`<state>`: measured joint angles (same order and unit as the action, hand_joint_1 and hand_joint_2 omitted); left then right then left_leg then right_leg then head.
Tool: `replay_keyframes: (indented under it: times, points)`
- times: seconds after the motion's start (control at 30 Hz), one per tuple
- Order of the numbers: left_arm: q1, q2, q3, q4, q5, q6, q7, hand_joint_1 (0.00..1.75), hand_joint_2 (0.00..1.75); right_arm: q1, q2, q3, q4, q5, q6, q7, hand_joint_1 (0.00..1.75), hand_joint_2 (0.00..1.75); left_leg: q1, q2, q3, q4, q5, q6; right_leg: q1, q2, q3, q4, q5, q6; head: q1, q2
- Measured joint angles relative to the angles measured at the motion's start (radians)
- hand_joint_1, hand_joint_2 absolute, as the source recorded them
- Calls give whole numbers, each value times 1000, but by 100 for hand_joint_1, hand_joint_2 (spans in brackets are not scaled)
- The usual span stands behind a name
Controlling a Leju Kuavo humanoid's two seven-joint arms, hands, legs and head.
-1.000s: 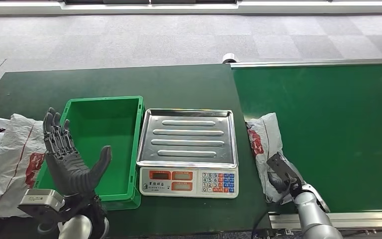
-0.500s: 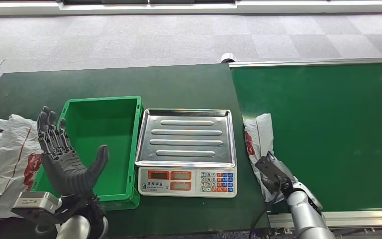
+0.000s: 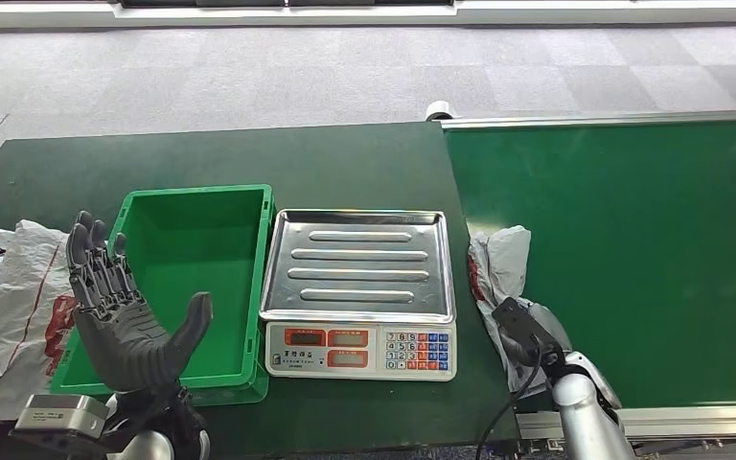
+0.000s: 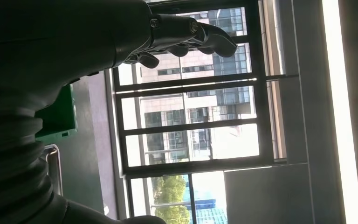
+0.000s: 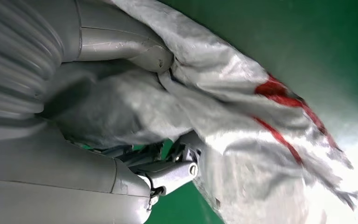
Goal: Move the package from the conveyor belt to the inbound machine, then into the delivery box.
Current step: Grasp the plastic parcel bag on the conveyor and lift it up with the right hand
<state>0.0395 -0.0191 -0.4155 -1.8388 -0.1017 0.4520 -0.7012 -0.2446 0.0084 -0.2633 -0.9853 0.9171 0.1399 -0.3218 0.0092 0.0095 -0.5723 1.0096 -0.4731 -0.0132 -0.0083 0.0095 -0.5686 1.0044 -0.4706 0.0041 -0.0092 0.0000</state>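
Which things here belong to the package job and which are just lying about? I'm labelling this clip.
Part of the job:
- package, gripped by the right robot hand
- conveyor belt
- scale, the inbound machine
- green box, empty
- left robot hand, raised, holding nothing

Lying about:
- white bags left of the green box

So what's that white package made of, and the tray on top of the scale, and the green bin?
The package looks like thin plastic film, a grey-white mailer bag: it crumples and shines where the right hand grips it. The scale's tray seems to be stainless steel, brushed and reflective with pressed ribs. The green bin looks like rigid moulded plastic, smooth, semi-glossy and uniformly coloured.
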Motion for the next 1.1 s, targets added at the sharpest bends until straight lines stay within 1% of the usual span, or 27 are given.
replay_keyframes:
  times: [0.23,0.4,0.47,0.53,0.57,0.63,0.73,0.77,0.8,0.87,0.97,1.1]
  points:
    - [17,-25,28,-17,-23,-19,0,0,175,41,9,46,-103,-27,-46,25,175,175,0,-3,-1,0,0,0,1,-2,0,0,0,0,0,0]
    - [25,-35,39,-25,-27,-27,0,0,175,74,18,60,-177,-42,-59,41,175,175,0,-4,-2,0,0,0,1,-3,0,0,-1,0,0,0]
    - [25,-39,42,-26,-28,-30,0,0,175,83,23,61,-206,-48,-83,45,175,175,0,-4,-2,0,0,0,0,-3,0,0,-1,0,0,0]
    - [26,-44,48,-29,-31,-30,0,0,175,90,33,62,-242,-47,-152,44,175,175,0,-4,-2,0,0,0,0,-3,0,0,-1,0,0,0]
    - [27,-47,51,-31,-33,-30,0,0,175,92,39,61,-264,-46,-206,41,175,175,0,-4,-2,0,0,0,-1,-4,0,0,0,0,0,0]
    - [29,-52,54,-35,-35,-33,0,0,175,98,60,53,-327,-47,-366,25,175,175,-1,-5,-2,0,1,1,-1,-4,0,0,0,0,0,0]
    - [29,-65,55,-36,-35,-48,0,0,175,119,108,23,-467,-37,-671,-42,175,175,-1,-7,-2,0,1,1,-1,-6,0,0,-1,0,0,0]
    - [29,-70,55,-35,-35,-53,0,0,175,128,124,13,-521,-28,-745,-71,175,175,-1,-8,-2,0,1,1,-1,-7,0,0,-1,0,0,0]
    - [28,-75,55,-34,-35,-58,0,0,175,137,140,3,-574,-21,-793,-97,175,175,-1,-8,-3,0,1,1,-1,-6,0,0,-1,1,0,0]
    - [27,-83,55,-32,-35,-62,1,0,175,148,168,-16,-662,-13,-833,-127,175,175,-1,-7,-2,0,0,1,-1,-5,-1,0,-1,1,0,0]
    - [25,-90,55,-30,-34,-63,1,0,175,164,198,-37,-745,-8,-840,-133,175,175,-1,-7,-3,0,0,1,-2,-6,-1,0,-2,1,0,0]
    - [24,-95,55,-26,-34,-63,1,0,175,175,220,-54,-807,-5,-841,-136,175,175,-1,-7,-2,0,0,1,-2,-6,0,0,-1,1,0,0]
